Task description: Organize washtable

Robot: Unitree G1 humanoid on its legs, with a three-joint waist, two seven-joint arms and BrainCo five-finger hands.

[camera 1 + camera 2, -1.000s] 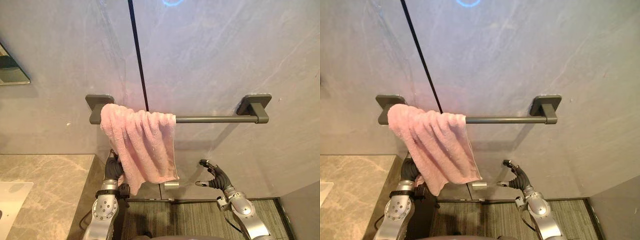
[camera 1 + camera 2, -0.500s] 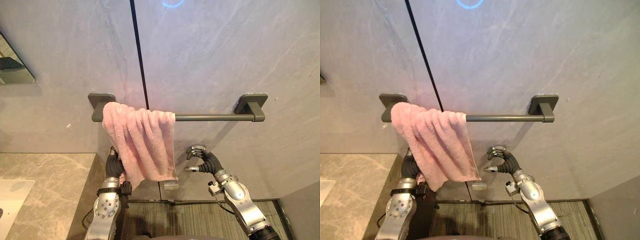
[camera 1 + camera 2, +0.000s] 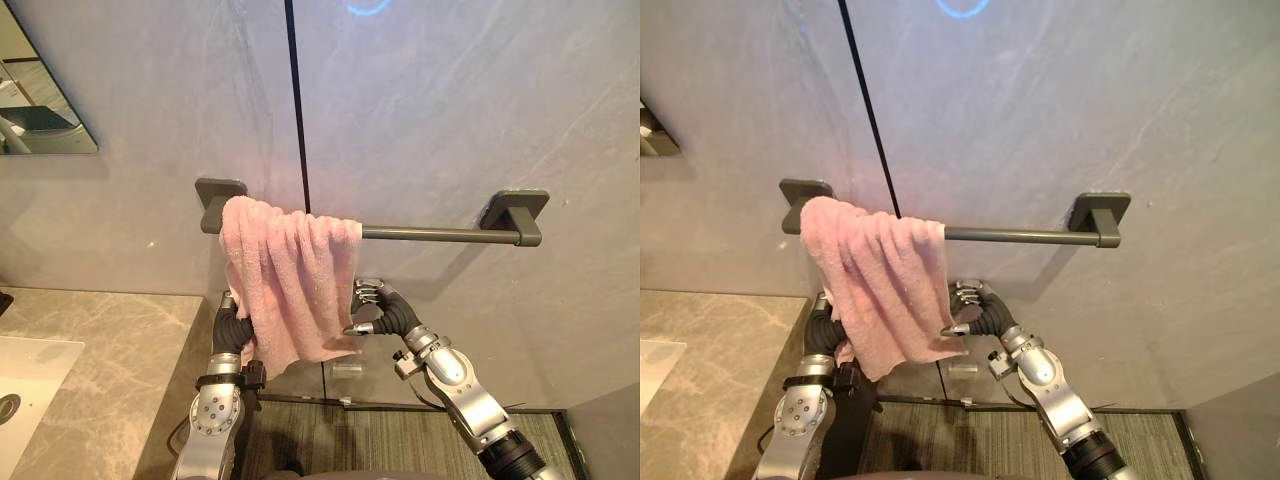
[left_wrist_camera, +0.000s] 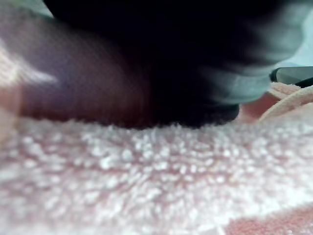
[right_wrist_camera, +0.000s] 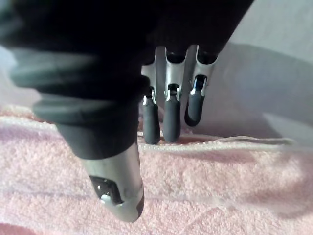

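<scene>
A pink towel (image 3: 290,280) hangs bunched over the left end of a grey wall bar (image 3: 440,234). My left hand (image 3: 232,335) is raised under the towel's lower left corner, and the cloth (image 4: 156,181) hides its fingers. My right hand (image 3: 385,312) is at the towel's lower right edge. Its fingertips (image 5: 168,122) touch the hem from behind and its thumb (image 5: 117,191) lies in front of the cloth (image 5: 220,181). The fingers stay nearly straight and do not pinch the towel.
A marble counter (image 3: 110,350) with a white sink (image 3: 25,375) is at the lower left. A mirror (image 3: 40,100) hangs on the wall above it. Below the bar there is a small metal fitting (image 3: 348,368) on the wall and a striped grey floor (image 3: 370,440).
My right hand has risen and moved left from open air to the towel's right edge. The left hand stays under the towel. The camera has shifted, so more mirror and sink show.
</scene>
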